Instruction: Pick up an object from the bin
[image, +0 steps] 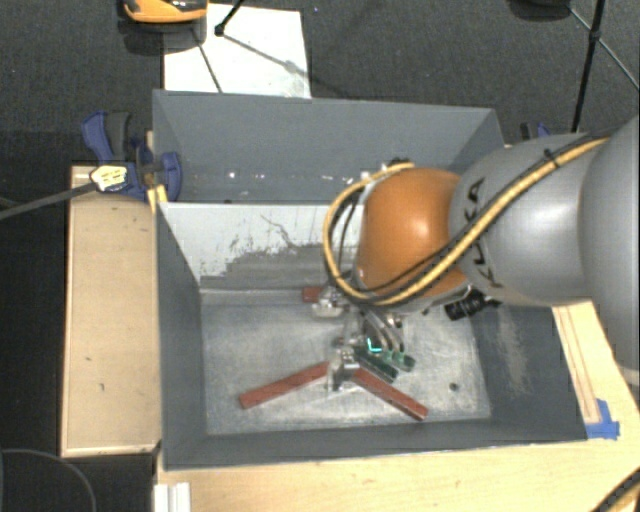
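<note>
My gripper (350, 366) is low over the bin floor, near the front middle, partly hidden under the orange wrist cover. Directly beneath it lies a pair of red-brown tongs (285, 386), spread in a flat V. One arm of the tongs runs out to the left, the other to the right (398, 400), and the gripper sits right at the joint where they meet. A small green piece (392, 361) shows just right of the gripper, touching it or very close. Whether the tongs are gripped cannot be made out.
A small reddish-brown object (313, 294) lies at the foot of the bin's back wall, left of the arm. The arm and its orange cover hang over the bin's right half. Bare floor stretches to the left of the tongs.
</note>
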